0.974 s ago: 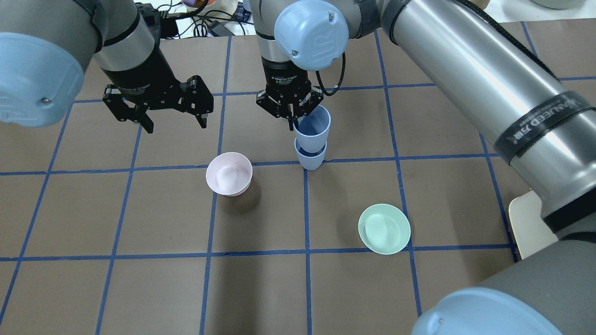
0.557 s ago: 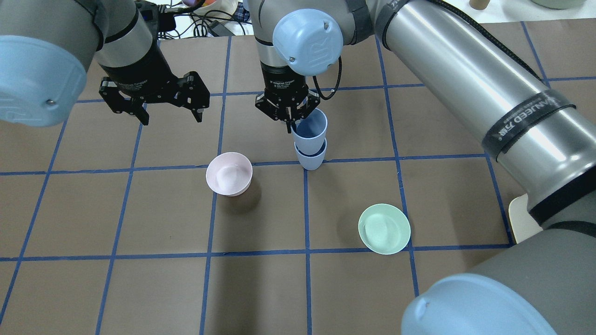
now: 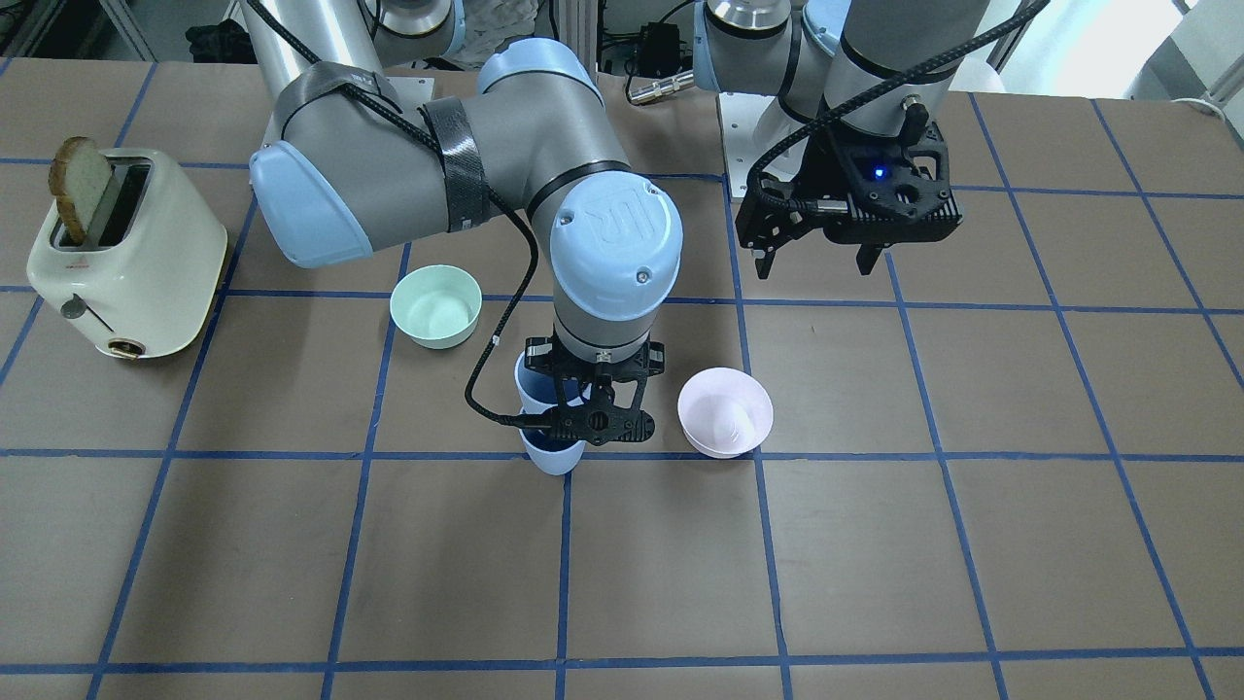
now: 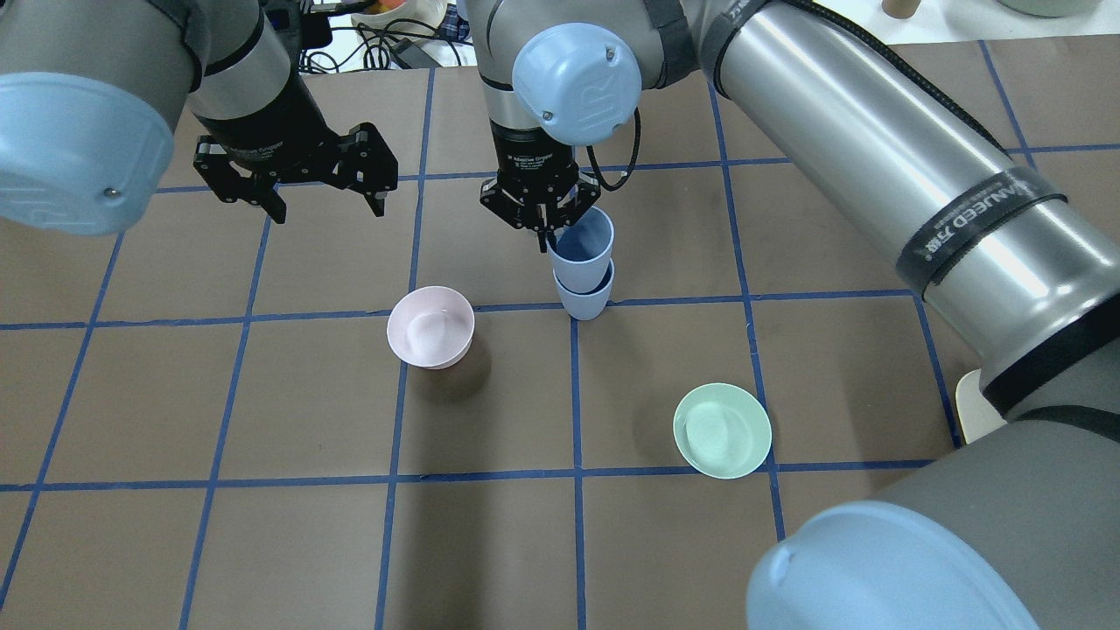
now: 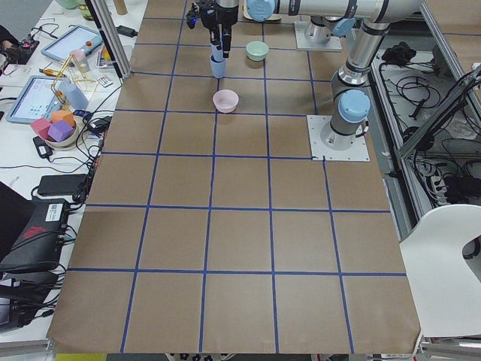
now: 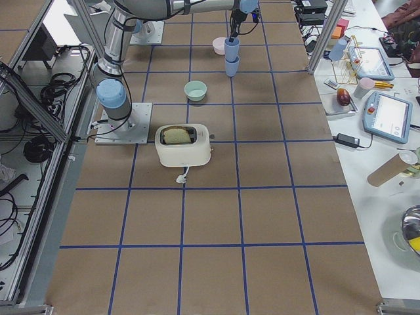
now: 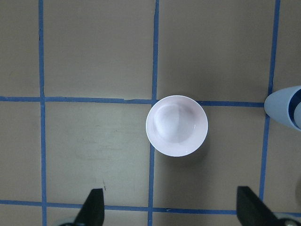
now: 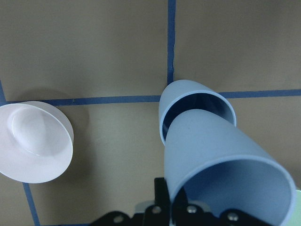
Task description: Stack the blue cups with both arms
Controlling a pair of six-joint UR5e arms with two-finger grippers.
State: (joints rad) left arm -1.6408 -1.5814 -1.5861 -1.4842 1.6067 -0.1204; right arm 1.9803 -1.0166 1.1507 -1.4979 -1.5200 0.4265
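At the left, the left gripper (image 4: pixel 331 208) is seen above the table (image 4: pixel 219 394), its jaws spread wide and nothing held between them. The pink bowl (image 4: pixel 430 325) stands under and a little in front of it, untouched.

Towards the middle, the right gripper (image 4: pixel 546 236) is closed on the upper blue cup (image 4: pixel 584 248). The rim wall is pinched, with one finger inside the mouth and one outside. This cup is partly entered into the lower blue cup (image 4: pixel 584 296), which stands on the table at a crossing of the blue tape lines. In the right wrist view the upper cup is seen tilted against the lower one, so it is probably not fully seated.

Both cups are judged to be light, thin and stiff plastic with a smooth matte skin. A pinch on the rim wall is enough to carry one, but it lets the cup hang slanted. The lower cup is held by nothing. It may be pushed aside or tipped if the upper one is pressed in crooked. A grasp by the free gripper around its outer wall, under the rim, would steady it.

At the right, the mint-green bowl (image 4: pixel 722 430) stands well apart.
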